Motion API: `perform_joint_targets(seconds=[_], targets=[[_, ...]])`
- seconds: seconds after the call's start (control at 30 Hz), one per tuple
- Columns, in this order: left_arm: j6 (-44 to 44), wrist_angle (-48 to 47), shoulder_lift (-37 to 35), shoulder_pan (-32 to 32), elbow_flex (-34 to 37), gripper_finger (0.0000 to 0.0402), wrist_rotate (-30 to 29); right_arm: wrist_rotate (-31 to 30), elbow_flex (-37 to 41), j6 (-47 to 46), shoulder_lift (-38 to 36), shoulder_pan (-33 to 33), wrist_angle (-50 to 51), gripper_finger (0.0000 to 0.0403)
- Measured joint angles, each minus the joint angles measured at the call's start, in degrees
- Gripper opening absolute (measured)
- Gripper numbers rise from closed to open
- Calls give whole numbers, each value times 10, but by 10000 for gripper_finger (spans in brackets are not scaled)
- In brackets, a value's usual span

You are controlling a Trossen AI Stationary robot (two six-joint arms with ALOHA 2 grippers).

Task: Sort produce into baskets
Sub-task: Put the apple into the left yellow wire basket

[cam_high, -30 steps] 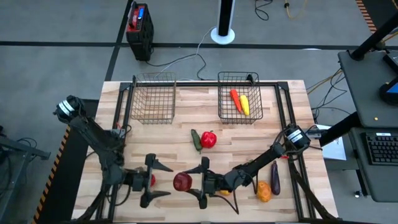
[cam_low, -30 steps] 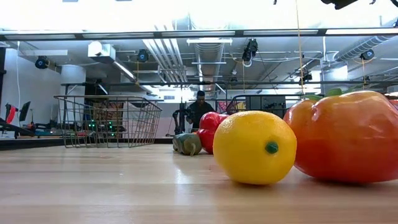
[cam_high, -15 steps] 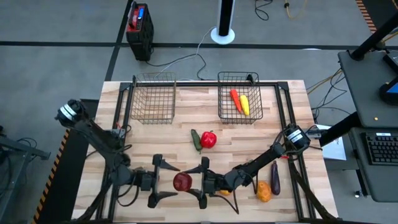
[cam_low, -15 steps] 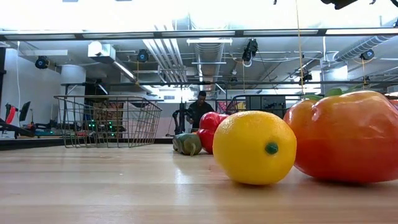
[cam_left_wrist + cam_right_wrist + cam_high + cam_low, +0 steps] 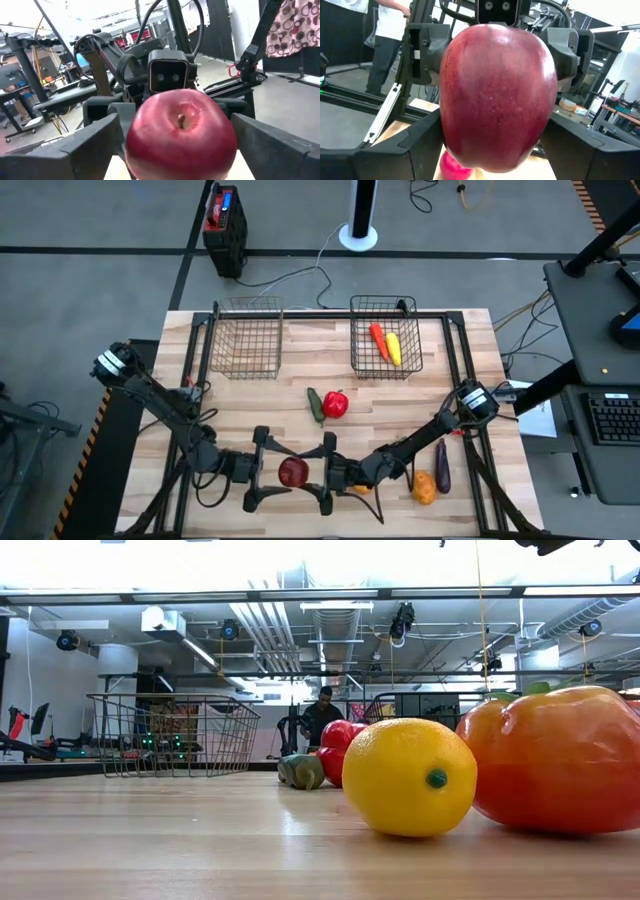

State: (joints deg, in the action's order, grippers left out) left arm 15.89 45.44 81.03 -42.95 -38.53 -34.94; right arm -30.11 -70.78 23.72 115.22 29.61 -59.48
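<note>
Apple (image 5: 293,472) is held above the table, between both jaws.

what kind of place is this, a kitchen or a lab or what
Most likely a robotics lab or workshop, not a kitchen. Exposed ceiling ducts run overhead, a keyboard sits on a desk beside the wooden table, cables trail across the grey floor, and the produce looks like toys, such as the lemon.

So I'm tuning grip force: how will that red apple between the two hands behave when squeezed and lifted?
The red apple looks round and glossy, so it may slip or roll if nudged off-centre. It appears rigid, probably a light toy. The right hand seems to hold it, with the left hand open around it.
</note>
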Motion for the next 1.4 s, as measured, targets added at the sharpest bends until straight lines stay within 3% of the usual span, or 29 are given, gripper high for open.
perform_joint_targets(seconds=[0.37,0.6,0.77,1.0,1.4], targets=[[-10,0,10,6,1,296,8,-3,0,-17,0,-2,13,286],[-21,-1,10,6,1,290,-1,-10,-1,-42,0,-3,23,287],[-14,-1,5,7,0,288,-10,-41,-21,-59,0,-2,58,309],[-10,-8,-14,7,0,287,-39,-98,-65,-81,-5,-3,218,349],[-66,-210,-152,18,-1,287,-230,-164,-94,-282,-98,-11,525,356]])
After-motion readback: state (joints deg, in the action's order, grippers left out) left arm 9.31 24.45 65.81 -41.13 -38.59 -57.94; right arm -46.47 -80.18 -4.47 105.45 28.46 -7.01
